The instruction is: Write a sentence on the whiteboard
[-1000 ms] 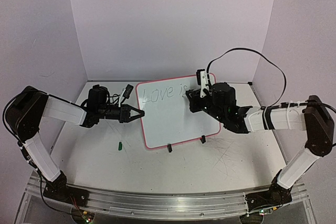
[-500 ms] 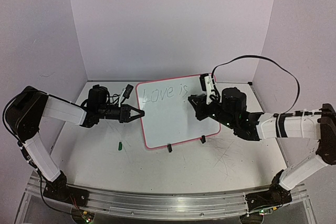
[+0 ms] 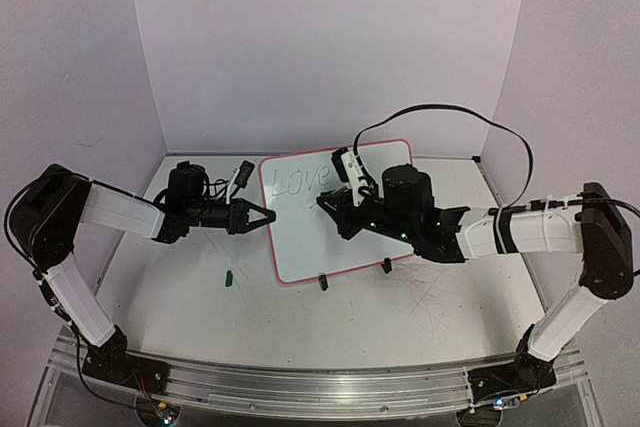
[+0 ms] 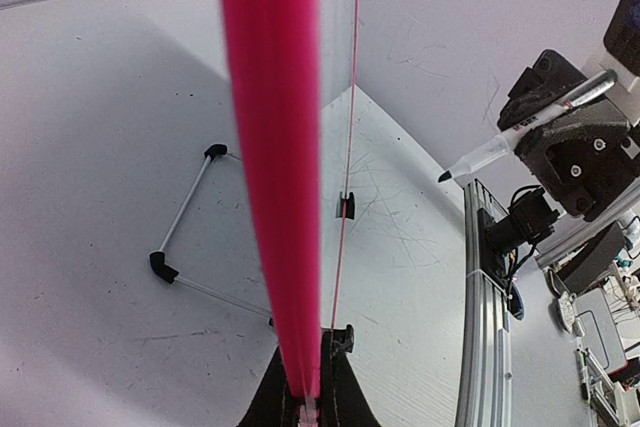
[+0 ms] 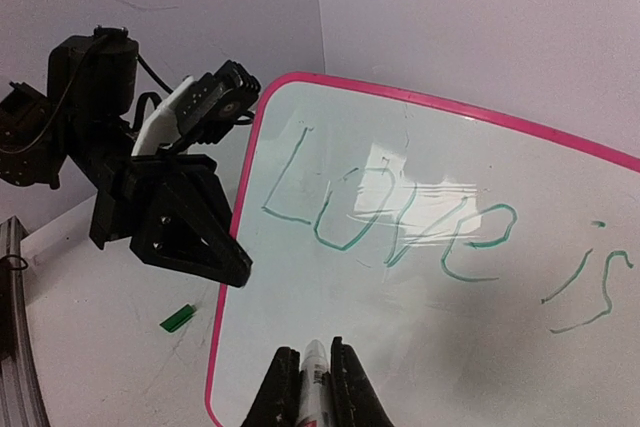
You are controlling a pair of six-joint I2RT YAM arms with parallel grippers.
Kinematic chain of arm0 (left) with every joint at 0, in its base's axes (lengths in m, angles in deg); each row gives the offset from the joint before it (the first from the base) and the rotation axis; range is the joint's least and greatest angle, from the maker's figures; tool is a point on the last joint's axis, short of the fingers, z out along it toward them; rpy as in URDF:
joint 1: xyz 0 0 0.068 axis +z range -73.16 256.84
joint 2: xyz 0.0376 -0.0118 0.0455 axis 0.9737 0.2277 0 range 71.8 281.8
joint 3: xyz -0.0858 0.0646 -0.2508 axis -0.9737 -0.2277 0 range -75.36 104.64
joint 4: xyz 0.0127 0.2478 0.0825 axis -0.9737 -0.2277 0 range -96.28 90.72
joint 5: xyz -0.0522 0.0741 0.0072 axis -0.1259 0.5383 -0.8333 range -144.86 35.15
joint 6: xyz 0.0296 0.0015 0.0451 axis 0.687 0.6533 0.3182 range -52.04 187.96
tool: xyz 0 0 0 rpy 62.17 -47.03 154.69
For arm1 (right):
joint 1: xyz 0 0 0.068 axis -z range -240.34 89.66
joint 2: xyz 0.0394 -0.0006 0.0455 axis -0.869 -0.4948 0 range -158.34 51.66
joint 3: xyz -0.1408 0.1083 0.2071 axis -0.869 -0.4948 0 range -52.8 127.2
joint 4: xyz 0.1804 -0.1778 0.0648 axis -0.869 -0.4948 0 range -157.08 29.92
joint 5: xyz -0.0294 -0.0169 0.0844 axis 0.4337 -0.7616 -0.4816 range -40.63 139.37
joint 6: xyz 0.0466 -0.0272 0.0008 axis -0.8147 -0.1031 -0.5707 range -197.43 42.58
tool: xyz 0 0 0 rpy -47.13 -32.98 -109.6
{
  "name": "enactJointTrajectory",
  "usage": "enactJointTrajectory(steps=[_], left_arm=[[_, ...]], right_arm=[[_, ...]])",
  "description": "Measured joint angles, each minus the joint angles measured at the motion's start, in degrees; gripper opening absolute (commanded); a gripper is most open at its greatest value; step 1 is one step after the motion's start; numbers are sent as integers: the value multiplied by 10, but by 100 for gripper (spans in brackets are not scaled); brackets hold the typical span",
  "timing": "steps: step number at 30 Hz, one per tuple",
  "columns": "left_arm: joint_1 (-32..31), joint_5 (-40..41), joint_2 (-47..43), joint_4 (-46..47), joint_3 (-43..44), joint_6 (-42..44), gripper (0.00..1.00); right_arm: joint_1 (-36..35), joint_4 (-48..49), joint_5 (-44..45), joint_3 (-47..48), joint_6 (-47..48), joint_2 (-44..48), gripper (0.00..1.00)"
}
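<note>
The whiteboard (image 3: 300,242) with a pink frame stands tilted at the table's middle. It also shows in the right wrist view (image 5: 420,337). Green handwriting on it (image 5: 385,212) reads "Love is". From above only "Love" (image 3: 300,182) shows, and my right arm hides "is". My left gripper (image 3: 262,217) is shut on the board's left edge, seen as a pink bar (image 4: 270,167) between its fingers. My right gripper (image 3: 335,205) is shut on a white marker (image 5: 315,377) in front of the board, below "Love". The marker tip (image 4: 443,177) stands a little off the board.
A small green marker cap (image 3: 228,276) lies on the table left of the board and shows in the right wrist view (image 5: 178,318). Two black clip feet (image 3: 322,283) sit at the board's lower edge. A wire stand (image 4: 190,227) lies behind the board. Walls close the back and sides.
My right arm has swung left with the marker, from beside "is" at the board's upper right to the area below "Love". The left gripper and board have not moved.
</note>
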Motion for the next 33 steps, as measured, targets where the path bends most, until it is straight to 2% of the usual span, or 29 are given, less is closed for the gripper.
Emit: enactJointTrajectory(steps=[12,23,26,33], left_arm=[[-1,2,-4,-2,0,0,0],[-1,2,-4,-5,0,1,0],[-1,2,-4,-5,0,1,0],[-1,2,-4,-5,0,3,0]], right_arm=[[-16,0,11,3,-1,-17,0],[-13,-1,72,-11,4,2,0],[1,0,81,-31,3,33,0],[96,5,101,-98,-4,142,0]])
